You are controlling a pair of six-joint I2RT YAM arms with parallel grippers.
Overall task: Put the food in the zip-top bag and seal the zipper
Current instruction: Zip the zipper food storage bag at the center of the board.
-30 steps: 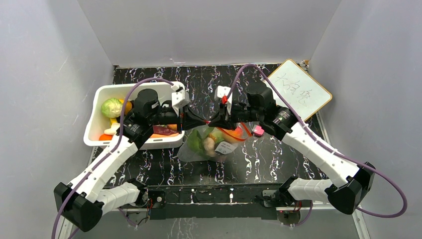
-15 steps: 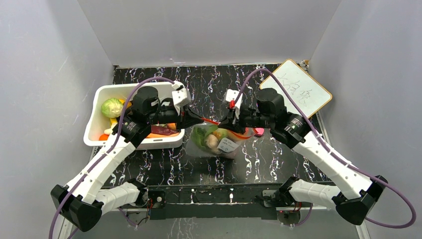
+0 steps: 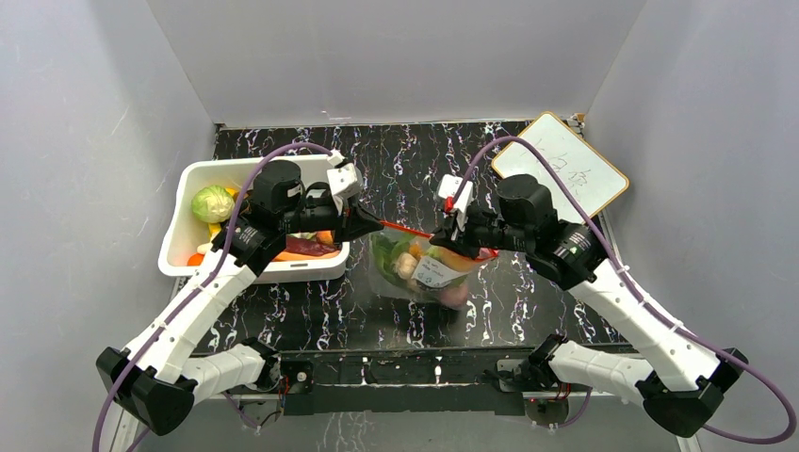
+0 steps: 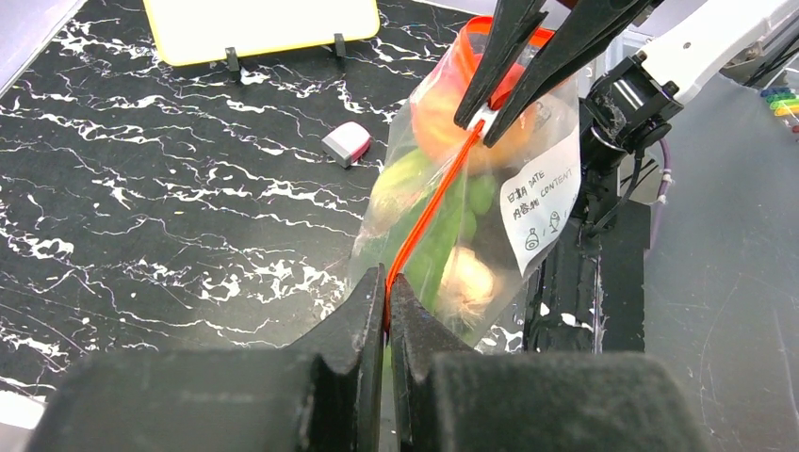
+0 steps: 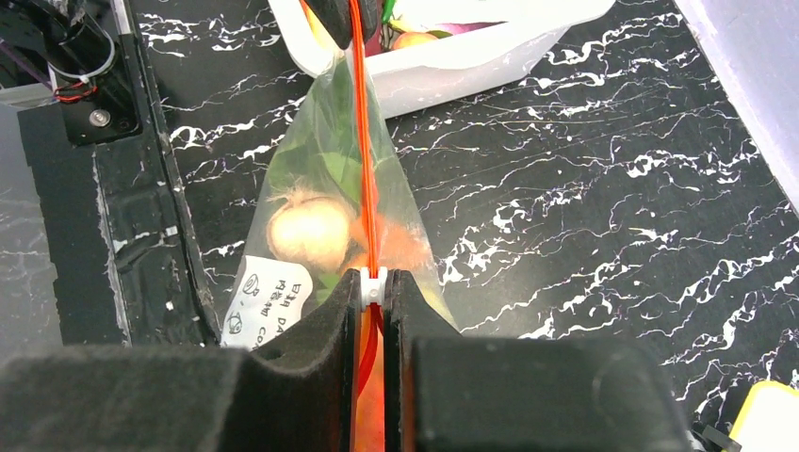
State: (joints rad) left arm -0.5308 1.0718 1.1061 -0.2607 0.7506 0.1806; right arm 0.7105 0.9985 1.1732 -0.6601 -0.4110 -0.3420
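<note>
The clear zip-top bag [image 3: 422, 271] hangs between my two grippers above the table. It holds food: green leaves [image 5: 334, 160], a pale round piece [image 5: 306, 231] and an orange piece [image 4: 438, 118]. The red-orange zipper [image 3: 407, 229] is stretched taut between the grippers. My left gripper [image 3: 378, 224] is shut on the zipper's left end [image 4: 387, 282]. My right gripper [image 3: 452, 235] is shut on the zipper at its white slider [image 5: 374, 285], with orange strip running back between its fingers. More food, including a green cabbage [image 3: 213, 202], lies in the white bin [image 3: 179, 226].
The white bin stands at the left, right behind my left arm. A whiteboard [image 3: 563, 174] leans at the back right. A small pink block [image 4: 346, 142] lies on the table beyond the bag. Grey walls close in the dark marbled table [image 3: 396, 160].
My right gripper has slid to the right along the zipper, away from the left gripper. The strip between them is longer, and the bag has shifted right. The left gripper has held its place.
</note>
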